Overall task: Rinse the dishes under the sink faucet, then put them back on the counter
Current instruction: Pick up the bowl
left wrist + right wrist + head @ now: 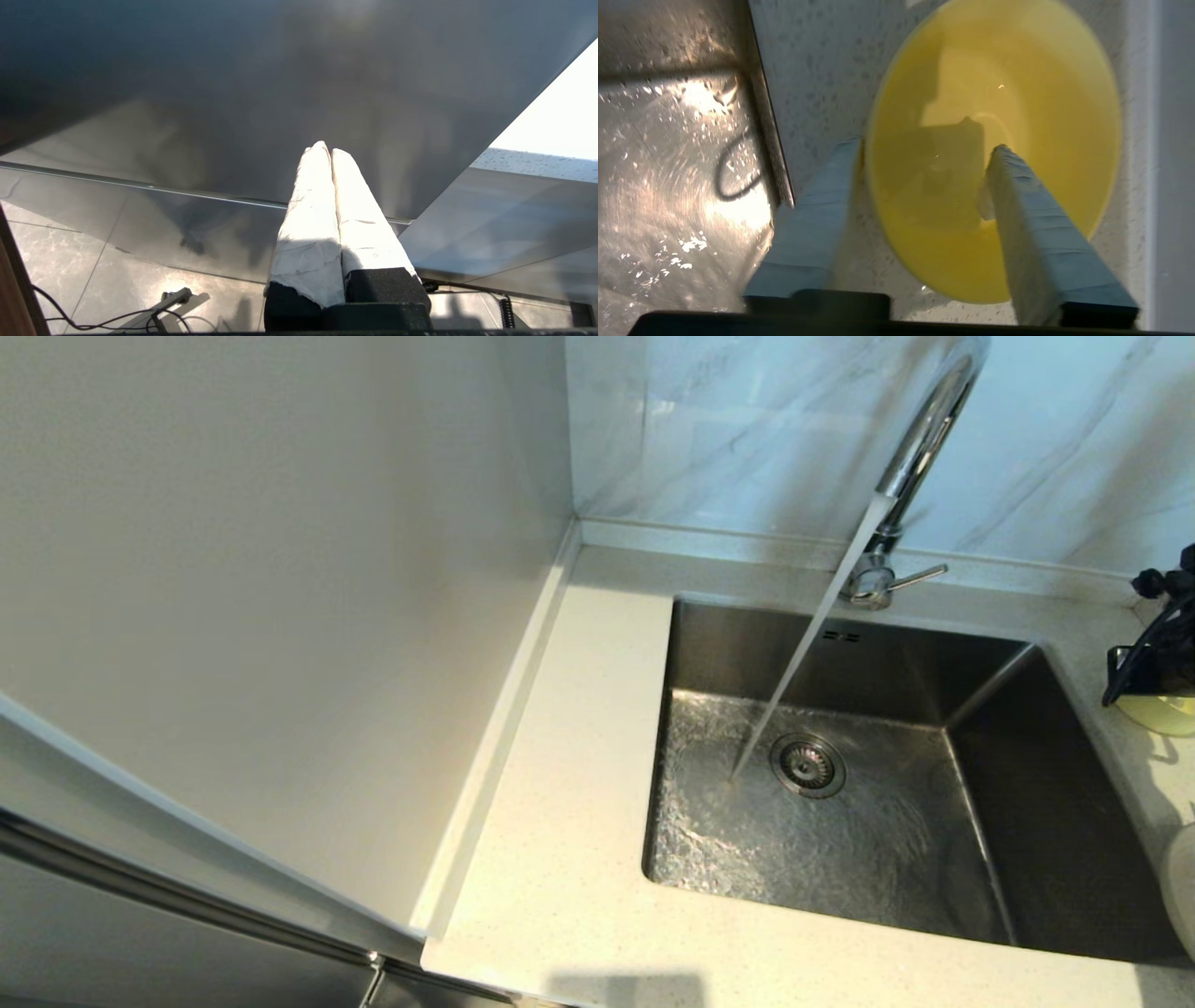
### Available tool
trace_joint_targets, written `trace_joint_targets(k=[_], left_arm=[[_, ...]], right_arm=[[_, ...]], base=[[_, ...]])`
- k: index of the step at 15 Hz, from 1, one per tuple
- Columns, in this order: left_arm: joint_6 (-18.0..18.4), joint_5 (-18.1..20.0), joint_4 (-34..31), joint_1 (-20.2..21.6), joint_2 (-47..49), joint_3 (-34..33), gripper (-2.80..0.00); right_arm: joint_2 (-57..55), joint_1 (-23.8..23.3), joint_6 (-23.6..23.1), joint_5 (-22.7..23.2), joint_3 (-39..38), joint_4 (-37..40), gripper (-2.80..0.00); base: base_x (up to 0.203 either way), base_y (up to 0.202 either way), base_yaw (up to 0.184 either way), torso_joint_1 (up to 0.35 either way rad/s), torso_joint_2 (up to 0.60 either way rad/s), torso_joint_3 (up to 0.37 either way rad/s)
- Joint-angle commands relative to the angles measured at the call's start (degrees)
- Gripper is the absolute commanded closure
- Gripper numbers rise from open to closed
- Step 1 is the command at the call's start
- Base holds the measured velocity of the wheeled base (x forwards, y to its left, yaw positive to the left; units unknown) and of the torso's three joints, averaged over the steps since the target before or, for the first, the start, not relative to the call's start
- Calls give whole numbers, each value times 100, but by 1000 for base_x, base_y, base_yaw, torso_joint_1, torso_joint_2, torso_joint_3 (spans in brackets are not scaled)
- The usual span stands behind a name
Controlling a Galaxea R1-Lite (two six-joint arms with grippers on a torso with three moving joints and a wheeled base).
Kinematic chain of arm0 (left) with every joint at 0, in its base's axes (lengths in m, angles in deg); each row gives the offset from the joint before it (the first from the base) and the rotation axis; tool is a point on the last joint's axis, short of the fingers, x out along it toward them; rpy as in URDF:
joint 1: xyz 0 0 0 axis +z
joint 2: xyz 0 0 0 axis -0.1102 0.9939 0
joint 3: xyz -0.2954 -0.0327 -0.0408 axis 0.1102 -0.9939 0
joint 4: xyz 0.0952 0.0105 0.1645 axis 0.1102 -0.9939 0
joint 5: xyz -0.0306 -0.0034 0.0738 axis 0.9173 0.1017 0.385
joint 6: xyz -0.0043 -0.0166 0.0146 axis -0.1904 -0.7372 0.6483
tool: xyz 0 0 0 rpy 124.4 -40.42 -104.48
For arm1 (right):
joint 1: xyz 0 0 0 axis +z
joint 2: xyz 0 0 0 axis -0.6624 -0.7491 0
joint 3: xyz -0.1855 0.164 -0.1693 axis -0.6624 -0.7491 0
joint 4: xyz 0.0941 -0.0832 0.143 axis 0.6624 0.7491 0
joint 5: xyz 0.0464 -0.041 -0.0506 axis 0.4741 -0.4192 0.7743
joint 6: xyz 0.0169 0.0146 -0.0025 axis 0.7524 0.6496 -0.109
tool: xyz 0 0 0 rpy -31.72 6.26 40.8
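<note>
- Right now the right gripper (920, 154) hangs over the small pale-yellow round bowl (994, 140), which sits on the off-white speckled stone counter (817, 70) just beside the sink's right edge. Its fingers are spread wide, one outside the near rim and one inside the bowl, holding nothing.
- Meanwhile the tall chrome gooseneck faucet (920, 439) is running, and its stream lands in the square brushed stainless-steel sink (1027, 803) just beside the round drain strainer (808, 765).
- At the head view's right edge a larger off-white round plate (1184, 887) barely shows; no chopsticks are visible.
- The left gripper (329, 154) is parked low beside a grey cabinet panel (233, 93), fingers pressed together and empty.
- Judging by its look, the bowl is light, rigid and smooth, probably slick once wet and breakable if dropped into the steel basin.
- The sensible hold is a pinch across the rim wall where the fingers already straddle it, firm enough that running water cannot twist it loose.
</note>
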Motion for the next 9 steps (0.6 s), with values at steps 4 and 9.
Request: trace_joint_targets(k=[4,9], left_arm=[[-2,-1,-2,0,0,0,0],[-2,-1,-2,0,0,0,0]], right_arm=[[286,38,11,46,-383,3,0],[1712,429,295,682,-1153,16,0]], base=[[0,0,0,0,0,0],[0,0,0,0,0,0]])
